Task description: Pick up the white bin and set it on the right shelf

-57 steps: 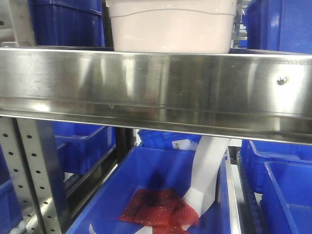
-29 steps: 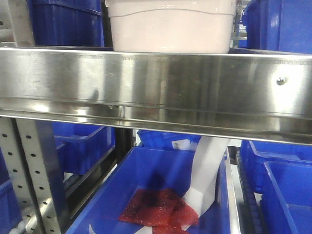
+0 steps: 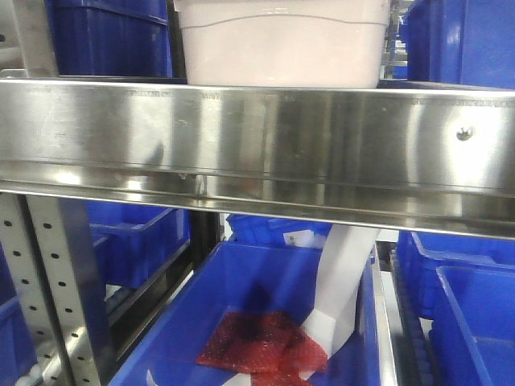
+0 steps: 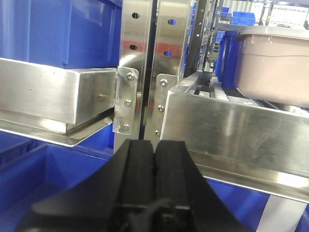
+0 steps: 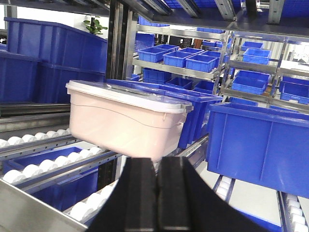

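The white bin (image 3: 278,44), pale pinkish with a white lid, rests on the right shelf (image 3: 257,137) behind its wide steel front rail. In the right wrist view the white bin (image 5: 120,118) sits on the shelf's white rollers (image 5: 48,164), just beyond my right gripper (image 5: 158,162), which is shut with nothing in it. My left gripper (image 4: 154,145) is also shut and empty. It hangs in front of and below the shelf rail (image 4: 231,125), with the white bin (image 4: 275,63) up to its right. Neither gripper appears in the front view.
Blue bins (image 5: 260,145) stand on the rollers right of the white bin, and more fill the racks behind. Perforated steel posts (image 4: 145,72) separate two shelf bays. Below the rail, a blue bin (image 3: 257,322) holds a red bubble bag (image 3: 261,342) and a white strip (image 3: 342,281).
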